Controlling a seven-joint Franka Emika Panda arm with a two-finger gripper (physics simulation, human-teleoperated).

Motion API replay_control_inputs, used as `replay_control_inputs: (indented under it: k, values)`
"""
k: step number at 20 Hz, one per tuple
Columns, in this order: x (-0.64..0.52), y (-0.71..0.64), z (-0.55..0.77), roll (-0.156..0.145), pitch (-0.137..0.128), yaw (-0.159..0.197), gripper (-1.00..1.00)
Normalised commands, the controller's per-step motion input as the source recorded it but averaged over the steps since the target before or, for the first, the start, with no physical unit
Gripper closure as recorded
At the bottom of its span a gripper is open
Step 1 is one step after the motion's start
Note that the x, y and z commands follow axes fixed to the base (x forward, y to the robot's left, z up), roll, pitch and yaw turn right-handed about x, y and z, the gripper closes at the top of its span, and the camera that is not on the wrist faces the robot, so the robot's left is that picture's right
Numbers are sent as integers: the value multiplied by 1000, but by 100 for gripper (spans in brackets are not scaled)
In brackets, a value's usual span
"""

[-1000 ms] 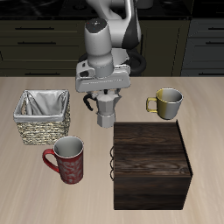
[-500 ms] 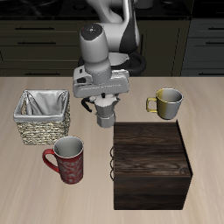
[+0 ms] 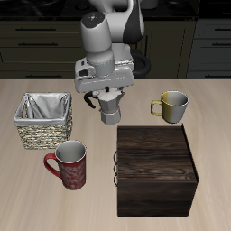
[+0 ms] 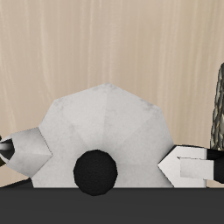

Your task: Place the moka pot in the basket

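1. While the gripper [image 3: 108, 92] pinches the moka pot [image 3: 110, 112] at its lid from above, the pot stands upright, long axis vertical, black handle [image 3: 91, 105] pointing toward 9 o'clock in the exterior view.
2. Faceted silver-grey metal forms the pot; a round black knob [image 4: 94, 170] caps its lid.
3. At the pot's 8 o'clock, well apart, sits the square woven wicker basket [image 3: 36, 136], lined with white cloth.
4. At 5 o'clock stands a dark wooden box [image 3: 156, 168]; near 3 o'clock, a yellowish mug [image 3: 173, 106]; a red patterned mug [image 3: 71, 166] stands at 7 o'clock.
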Motion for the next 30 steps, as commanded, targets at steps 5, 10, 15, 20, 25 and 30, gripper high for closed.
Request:
replay_control_inputs:
  k: [5, 10, 15, 20, 25, 30]
  values:
    - [-108, -13, 517, 1, -52, 12, 100]
    - [-137, -98, 474, -4, -46, -25, 100]
    - [-178, -150, 725, -23, -113, -15, 100]
    - [-50, -52, 234, -2, -32, 3, 100]
    - [87, -72, 69, 3, 19, 15, 100]
    - [98, -282, 236, -30, -4, -25, 100]
